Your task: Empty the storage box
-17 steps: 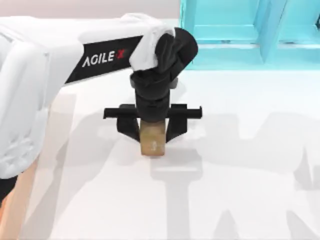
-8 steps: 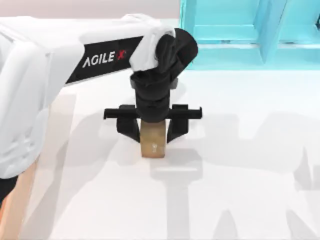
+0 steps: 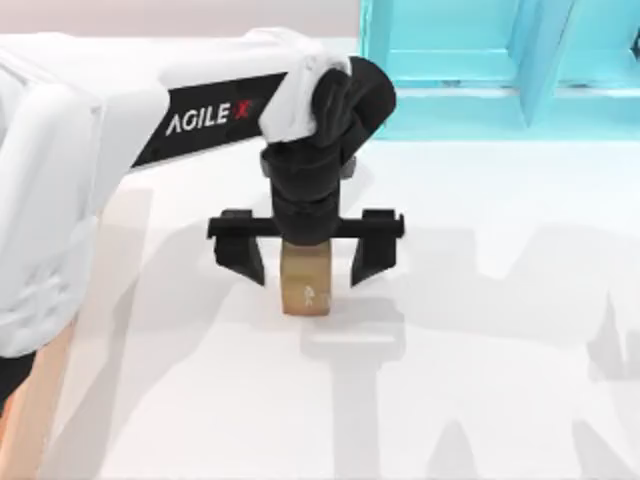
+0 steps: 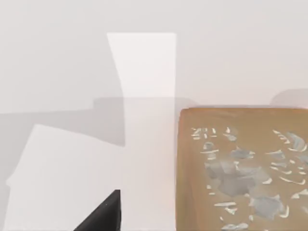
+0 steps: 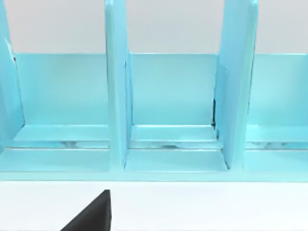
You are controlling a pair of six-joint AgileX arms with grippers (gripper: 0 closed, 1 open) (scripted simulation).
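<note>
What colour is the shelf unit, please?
Turquoise shelf unit, clearest in the right wrist view.

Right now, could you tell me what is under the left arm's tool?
A small tan cube stands on the white table between the open fingers of the left tool. The wrist covers the cube's far end; the rest is bare tabletop.

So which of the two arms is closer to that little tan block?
Left. The left gripper sits over the tan block, fingers open either side. The right arm's wrist camera faces the turquoise shelf.
</note>
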